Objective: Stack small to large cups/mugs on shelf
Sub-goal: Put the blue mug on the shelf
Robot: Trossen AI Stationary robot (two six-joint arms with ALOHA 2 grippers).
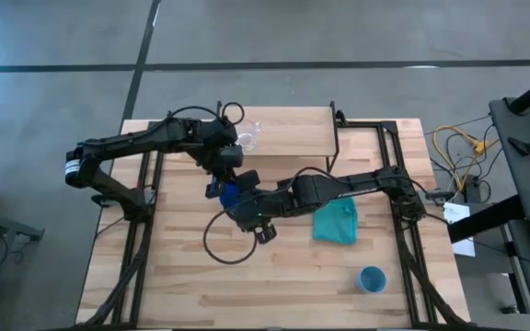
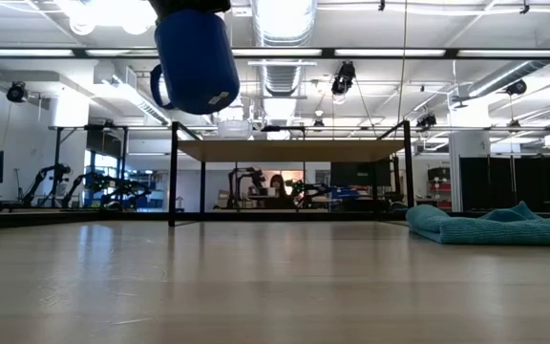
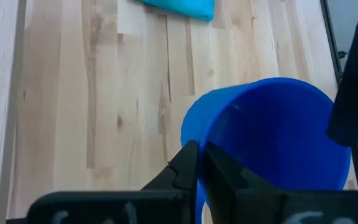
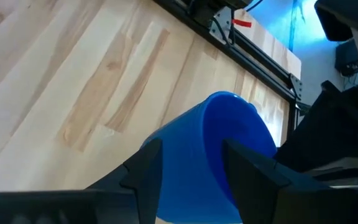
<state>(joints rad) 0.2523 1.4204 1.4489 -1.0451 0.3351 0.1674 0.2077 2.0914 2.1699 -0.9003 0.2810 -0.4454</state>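
Three vessels are in play, and only one looks placed: the clear cup [image 1: 249, 137] stands on the shelf [image 1: 288, 131] near its left end, in the upper middle of the high view. The deep blue mug [image 1: 229, 193] hangs in the air at the centre of that view, below the shelf, well off the counter [image 1: 182, 276]; the low view shows it at the upper left with open space beneath it. Both pincers meet at it. The left pincer [image 3: 199, 163] has its fingers pinched together on the mug's rim. The right pincer [image 4: 191, 163] has its fingers spread on either side of the mug's wall; whether they press on it or stand clear, I cannot tell. It looks like a handover between arms. The light blue cup [image 1: 372, 279] sits untouched at the lower right, beyond the teal cloth [image 1: 336, 223]. Two vessels remain to be stacked.
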